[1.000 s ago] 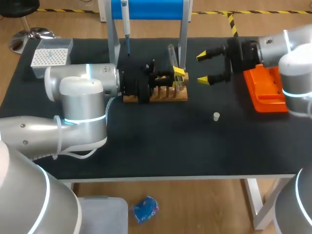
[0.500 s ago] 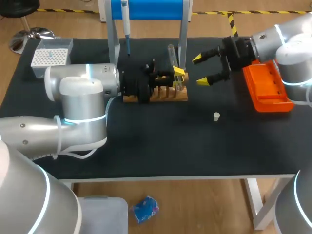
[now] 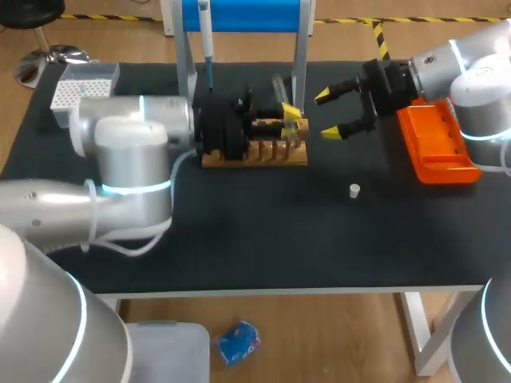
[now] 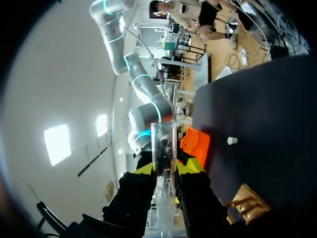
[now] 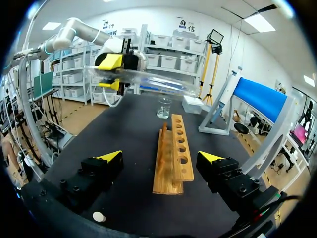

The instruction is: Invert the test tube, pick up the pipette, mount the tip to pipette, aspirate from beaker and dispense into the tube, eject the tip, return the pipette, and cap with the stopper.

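My left gripper (image 3: 291, 118) is shut on the clear test tube (image 3: 280, 89), held above the wooden rack (image 3: 255, 155). In the left wrist view the tube (image 4: 163, 144) runs out between the yellow tips of that gripper (image 4: 165, 169). Seen from the right wrist, the tube (image 5: 153, 82) lies nearly level above the rack (image 5: 173, 157), gripped near one end by the left gripper (image 5: 111, 72). My right gripper (image 3: 332, 113) stands open to the right of the rack, nothing between its fingers (image 5: 110, 157). The pipette (image 3: 205, 38) hangs on the blue stand. A white stopper (image 3: 354, 190) lies on the table.
An orange tray (image 3: 437, 145) sits at the right under my right arm. A tip box (image 3: 83, 90) is at the far left. A small glass beaker (image 5: 164, 107) stands beyond the rack's far end. The stand's metal legs (image 3: 299, 72) rise just behind the rack.
My left gripper has risen a little with the tube, away from the rack. My right gripper has shifted slightly left and back from the orange tray, still open.
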Robot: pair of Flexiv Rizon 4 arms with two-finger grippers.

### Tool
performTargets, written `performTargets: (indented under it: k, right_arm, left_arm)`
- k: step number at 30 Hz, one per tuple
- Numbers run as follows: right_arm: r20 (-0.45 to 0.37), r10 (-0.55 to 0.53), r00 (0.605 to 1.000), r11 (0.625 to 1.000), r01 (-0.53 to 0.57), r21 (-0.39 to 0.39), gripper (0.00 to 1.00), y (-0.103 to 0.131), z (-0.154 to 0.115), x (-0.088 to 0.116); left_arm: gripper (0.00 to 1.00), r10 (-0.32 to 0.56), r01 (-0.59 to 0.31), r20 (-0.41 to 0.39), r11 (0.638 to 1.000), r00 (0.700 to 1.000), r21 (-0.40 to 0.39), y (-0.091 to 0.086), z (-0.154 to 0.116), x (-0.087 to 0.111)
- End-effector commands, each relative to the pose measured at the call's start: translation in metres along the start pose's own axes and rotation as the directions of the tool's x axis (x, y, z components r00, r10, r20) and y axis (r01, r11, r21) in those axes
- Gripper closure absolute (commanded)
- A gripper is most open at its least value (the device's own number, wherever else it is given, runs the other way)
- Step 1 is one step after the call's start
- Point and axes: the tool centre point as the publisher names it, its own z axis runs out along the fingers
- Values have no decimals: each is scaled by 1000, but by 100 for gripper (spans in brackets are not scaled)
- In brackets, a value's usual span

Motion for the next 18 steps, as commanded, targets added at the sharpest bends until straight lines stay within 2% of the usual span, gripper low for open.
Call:
performTargets:
  k: [1,2,3,5,6,7,18]
  right_arm:
    - [1,-1,1000,1000,0,3,0,1,0,1]
    - [1,-1,1000,1000,0,3,0,1,0,1]
    - [1,-1,1000,1000,0,3,0,1,0,1]
    - [1,-1,1000,1000,0,3,0,1,0,1]
    - [1,-1,1000,1000,0,3,0,1,0,1]
    - [1,-1,1000,1000,0,3,0,1,0,1]
    - [1,-1,1000,1000,0,3,0,1,0,1]
  left_arm:
    - [100,-230,239,-149,970,962,45,14,-2,-44]
    - [100,-307,321,-159,945,938,68,17,0,-47]
    - [100,-362,377,-136,920,922,109,18,2,-50]
    - [100,-421,442,-158,886,893,136,21,6,-56]
    - [100,-425,450,-177,883,888,132,22,7,-59]
    - [100,-405,426,-154,893,901,145,23,8,-64]
    - [100,-405,426,-154,893,901,145,23,8,-64]
